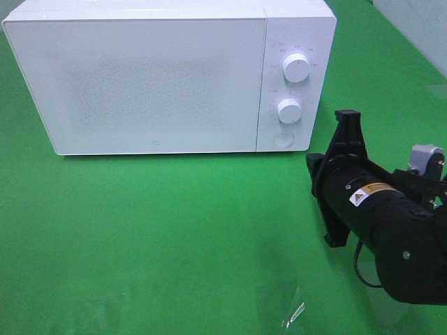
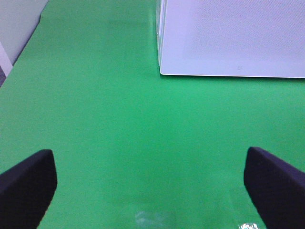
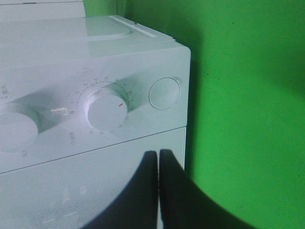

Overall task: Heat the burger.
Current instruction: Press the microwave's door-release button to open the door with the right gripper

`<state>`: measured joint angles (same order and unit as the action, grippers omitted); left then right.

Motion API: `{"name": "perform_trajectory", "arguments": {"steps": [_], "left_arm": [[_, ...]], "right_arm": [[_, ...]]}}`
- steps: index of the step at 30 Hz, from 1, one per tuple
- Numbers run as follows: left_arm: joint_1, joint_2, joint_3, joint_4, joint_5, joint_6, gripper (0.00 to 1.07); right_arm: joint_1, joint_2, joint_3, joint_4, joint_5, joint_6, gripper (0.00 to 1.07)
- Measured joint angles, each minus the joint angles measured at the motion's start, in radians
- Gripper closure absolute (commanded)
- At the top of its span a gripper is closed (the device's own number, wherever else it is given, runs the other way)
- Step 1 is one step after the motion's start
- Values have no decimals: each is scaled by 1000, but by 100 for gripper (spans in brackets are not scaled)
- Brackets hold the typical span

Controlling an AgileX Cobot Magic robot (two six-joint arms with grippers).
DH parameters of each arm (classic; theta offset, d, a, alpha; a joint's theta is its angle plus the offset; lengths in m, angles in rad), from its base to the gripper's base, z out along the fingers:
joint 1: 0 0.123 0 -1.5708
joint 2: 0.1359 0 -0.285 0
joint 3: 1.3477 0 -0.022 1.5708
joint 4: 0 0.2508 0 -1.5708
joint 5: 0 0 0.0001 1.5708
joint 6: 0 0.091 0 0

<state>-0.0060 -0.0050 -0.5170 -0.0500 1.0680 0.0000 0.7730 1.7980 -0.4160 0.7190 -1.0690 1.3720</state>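
On the left, the left gripper [image 2: 148,160] hangs over the bare green table [image 1: 174,230]. Its jaws stand wide, one dark finger at each side of the wrist view, with nothing between them but the cloth. Ahead of it and to its right is the near left corner of the microwave [image 1: 140,77].

The white microwave stands at the far side of the table, filling the left and middle of the high view. Its door [image 1: 136,84] is shut. The frosted, speckled panel lets nothing inside be seen. The burger shows in no view, and I cannot tell whether it sits behind that door.

To the right of the door is the control panel [image 1: 307,42], which carries three things. The upper knob [image 1: 297,68] is farthest, the lower knob [image 1: 289,110] sits below it, and the round button [image 1: 283,138] is at the near edge.

At the near edge of the table, right of centre, a clear glinting scrap [image 1: 293,314] lies on the cloth, too faint to identify.

On the right, the black right arm [image 1: 380,216] reaches in from the near right corner. The right gripper [image 3: 158,160] points toward the microwave's control end, with its jaws pressed together and nothing between them. In the high view its tip lies just right of the microwave's near right corner and apart from it. The wrist view looks past the closed tips at the lower knob and the round button.
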Motion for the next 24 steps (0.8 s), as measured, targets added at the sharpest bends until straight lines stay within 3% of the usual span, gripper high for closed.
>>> {"name": "perform_trajectory", "arguments": {"steps": [24], "left_arm": [[0, 0, 0, 0, 0, 0, 7]], "right_arm": [[-215, 225, -275, -205, 159, 74, 107]]}}
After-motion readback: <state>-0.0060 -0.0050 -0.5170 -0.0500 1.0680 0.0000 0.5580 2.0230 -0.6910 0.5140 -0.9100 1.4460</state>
